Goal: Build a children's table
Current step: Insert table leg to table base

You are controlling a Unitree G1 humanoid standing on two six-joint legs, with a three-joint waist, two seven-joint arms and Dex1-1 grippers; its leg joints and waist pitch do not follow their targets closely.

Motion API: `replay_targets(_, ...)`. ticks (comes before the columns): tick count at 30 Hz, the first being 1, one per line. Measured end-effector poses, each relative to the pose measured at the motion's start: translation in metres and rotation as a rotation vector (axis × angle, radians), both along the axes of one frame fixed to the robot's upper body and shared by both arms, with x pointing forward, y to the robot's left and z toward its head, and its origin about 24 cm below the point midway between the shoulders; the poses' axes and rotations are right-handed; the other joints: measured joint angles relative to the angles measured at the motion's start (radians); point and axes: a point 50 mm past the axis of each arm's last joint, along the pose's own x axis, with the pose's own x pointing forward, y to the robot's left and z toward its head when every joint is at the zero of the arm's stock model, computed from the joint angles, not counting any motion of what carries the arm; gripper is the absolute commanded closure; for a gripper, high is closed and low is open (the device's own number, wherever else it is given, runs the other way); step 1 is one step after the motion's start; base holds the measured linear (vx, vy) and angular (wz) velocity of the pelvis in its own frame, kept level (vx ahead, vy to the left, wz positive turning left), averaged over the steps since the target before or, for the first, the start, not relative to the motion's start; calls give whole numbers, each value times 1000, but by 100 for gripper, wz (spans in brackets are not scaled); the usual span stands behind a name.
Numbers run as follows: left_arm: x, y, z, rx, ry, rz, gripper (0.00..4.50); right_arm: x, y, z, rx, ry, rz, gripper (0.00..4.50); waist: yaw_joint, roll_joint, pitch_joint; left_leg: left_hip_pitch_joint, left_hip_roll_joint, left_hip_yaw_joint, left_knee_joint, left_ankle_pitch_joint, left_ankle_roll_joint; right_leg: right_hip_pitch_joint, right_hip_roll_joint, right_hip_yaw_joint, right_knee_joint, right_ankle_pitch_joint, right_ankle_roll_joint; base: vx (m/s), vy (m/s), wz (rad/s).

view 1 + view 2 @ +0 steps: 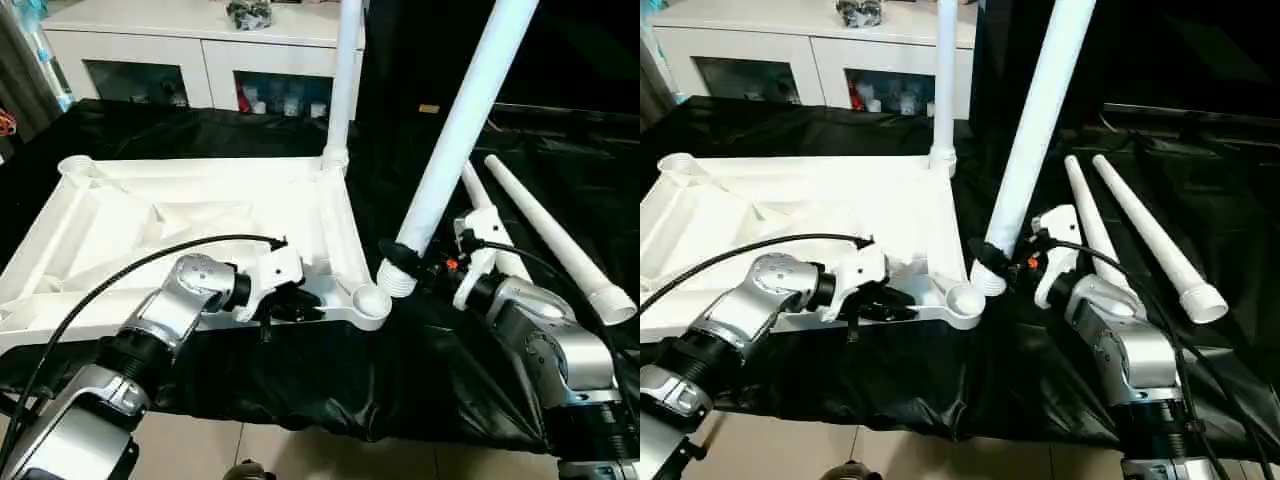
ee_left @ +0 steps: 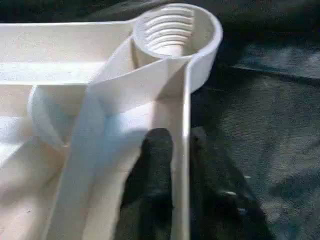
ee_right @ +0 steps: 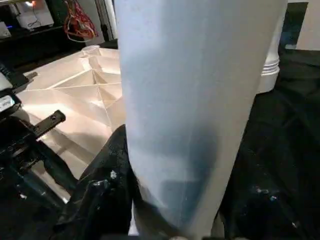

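Table top [image 1: 200,215] | left end effector [image 1: 297,305] straddles rim | right end effector [image 1: 415,262] grips leg [image 1: 455,140]

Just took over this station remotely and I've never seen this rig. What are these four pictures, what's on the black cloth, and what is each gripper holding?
Two pictures look down from the robot's head over its silver arms; the other two come from a camera on each wrist.

On the black cloth the white table top lies upside down, ribs up. One leg already stands upright in its far corner socket. Two loose legs lie to the right.

The left gripper pinches the top's near edge wall, close to the empty threaded corner socket.

The right gripper holds a fourth leg near its threaded end, tilted, with that end just beside the empty socket, not yet in it.
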Motion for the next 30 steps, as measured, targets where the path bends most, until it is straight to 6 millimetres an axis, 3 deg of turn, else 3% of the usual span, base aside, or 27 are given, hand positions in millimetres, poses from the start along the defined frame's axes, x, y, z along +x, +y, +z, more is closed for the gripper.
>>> replay_targets(3,0,1,0,-3,4,3,447,0,1,0,1,0,12,262,0,0,0,0,0,0,0,0,0,0,0,0,0,0,0,0,0,0)
replay_targets(10,1,-2,0,-13,36,12,450,-1,5,-3,-30,31,79,262,-1,2,-1,0,0,0,0,0,0,0,0,0,-1,0,-1,0,0,0)
replay_targets(19,2,-26,-2,-28,45,32,450,14,9,-5,-67,65,95,262,7,3,-2,0,0,1,0,0,0,2,0,0,-2,0,-1,0,0,0)
replay_targets(30,4,-31,-2,-32,64,51,450,20,10,-6,-91,66,117,262,9,3,-2,0,0,1,0,0,0,3,-1,0,-3,0,0,0,0,0)
